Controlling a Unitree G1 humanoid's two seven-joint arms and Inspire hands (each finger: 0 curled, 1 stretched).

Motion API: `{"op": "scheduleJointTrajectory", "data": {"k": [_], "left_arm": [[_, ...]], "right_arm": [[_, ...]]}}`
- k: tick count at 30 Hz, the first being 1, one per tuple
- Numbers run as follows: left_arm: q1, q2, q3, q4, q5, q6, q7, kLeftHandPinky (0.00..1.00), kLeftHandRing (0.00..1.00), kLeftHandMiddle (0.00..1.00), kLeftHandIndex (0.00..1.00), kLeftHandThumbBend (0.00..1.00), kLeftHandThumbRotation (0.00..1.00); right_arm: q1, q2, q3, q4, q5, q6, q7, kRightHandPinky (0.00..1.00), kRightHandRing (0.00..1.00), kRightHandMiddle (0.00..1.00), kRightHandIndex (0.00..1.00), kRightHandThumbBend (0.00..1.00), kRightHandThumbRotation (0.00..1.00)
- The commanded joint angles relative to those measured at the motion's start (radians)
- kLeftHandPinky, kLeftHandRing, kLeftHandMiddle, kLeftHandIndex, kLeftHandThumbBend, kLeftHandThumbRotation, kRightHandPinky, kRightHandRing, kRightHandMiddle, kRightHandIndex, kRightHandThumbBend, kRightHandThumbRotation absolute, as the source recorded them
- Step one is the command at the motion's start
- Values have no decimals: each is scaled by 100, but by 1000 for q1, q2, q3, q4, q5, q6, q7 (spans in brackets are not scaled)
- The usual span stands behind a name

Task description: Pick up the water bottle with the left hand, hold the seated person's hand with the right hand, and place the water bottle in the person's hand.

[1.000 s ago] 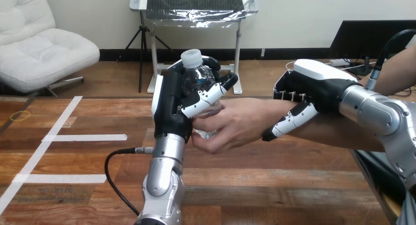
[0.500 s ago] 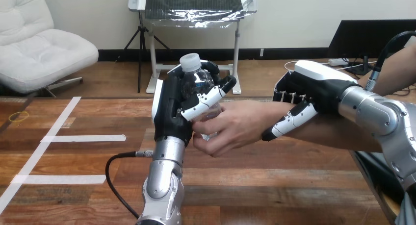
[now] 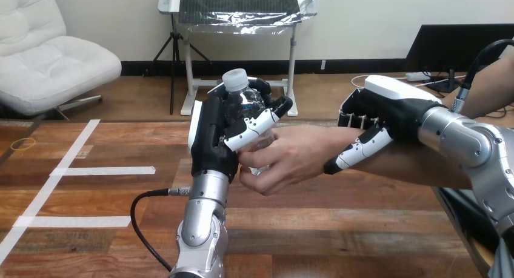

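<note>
Above wooden table [image 3: 363, 220], left hand [image 3: 212, 139] grips clear bottle [image 3: 245, 99]

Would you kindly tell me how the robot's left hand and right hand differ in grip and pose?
The left hand grips the water bottle; the right hand clasps the person's wrist. The left hand stands upright, its arm entering from below; the right hand lies sideways, reaching in from the right. Both have fingers curled round what they hold.
</note>
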State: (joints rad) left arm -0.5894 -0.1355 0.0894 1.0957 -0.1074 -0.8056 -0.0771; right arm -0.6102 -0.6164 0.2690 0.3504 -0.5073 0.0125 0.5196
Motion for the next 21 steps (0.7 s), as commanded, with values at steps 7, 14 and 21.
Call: {"op": "scheduleJointTrajectory", "data": {"k": [7, 14, 21], "left_arm": [[-138, -81, -17, 2, 4, 19, -22, 32, 36, 41, 45, 74, 0], [-119, -52, -39, -28, 23, 41, -62, 41, 51, 57, 57, 77, 6], [-97, -27, -51, -63, 57, 16, -51, 54, 66, 72, 71, 80, 36]], "right_arm": [[-18, -19, -20, -20, 8, -10, -8, 30, 36, 42, 40, 100, 37], [-6, -31, -23, -35, 23, -1, 30, 31, 37, 43, 40, 100, 39], [1, -58, -16, -69, 34, 17, 105, 36, 44, 50, 50, 100, 43]]}}
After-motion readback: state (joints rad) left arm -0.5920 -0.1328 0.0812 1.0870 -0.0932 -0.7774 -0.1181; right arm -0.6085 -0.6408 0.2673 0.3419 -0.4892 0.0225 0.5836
